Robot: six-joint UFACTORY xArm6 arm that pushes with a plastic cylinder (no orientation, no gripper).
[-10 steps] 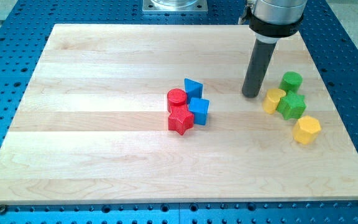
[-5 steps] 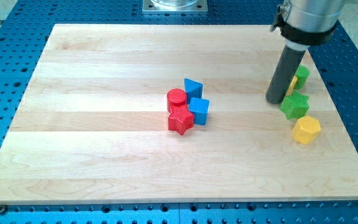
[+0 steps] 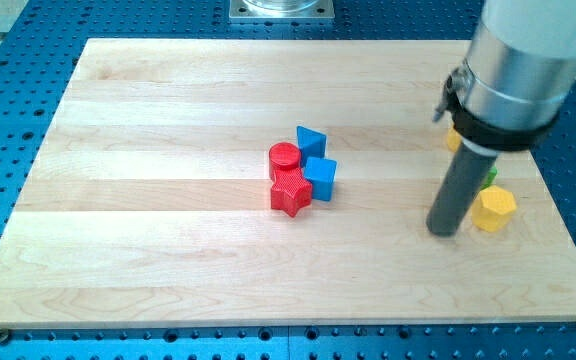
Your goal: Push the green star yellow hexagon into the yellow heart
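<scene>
My tip (image 3: 444, 231) is sitting just left of the yellow hexagon (image 3: 494, 209) — no jaws here, nothing held — I'm advising circling below before pushing upward.

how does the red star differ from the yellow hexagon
The red star is pointed and sits mid-board, touching the red cylinder and a blue block. The yellow hexagon is flat-sided, near the view's right edge, just right of my tip. Both lie flat on the board.

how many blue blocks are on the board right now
2. A blue block sits at the top of the central cluster, and a blue cube just below it, beside the red blocks. The arm covers the right side, so another could be hidden.
</scene>
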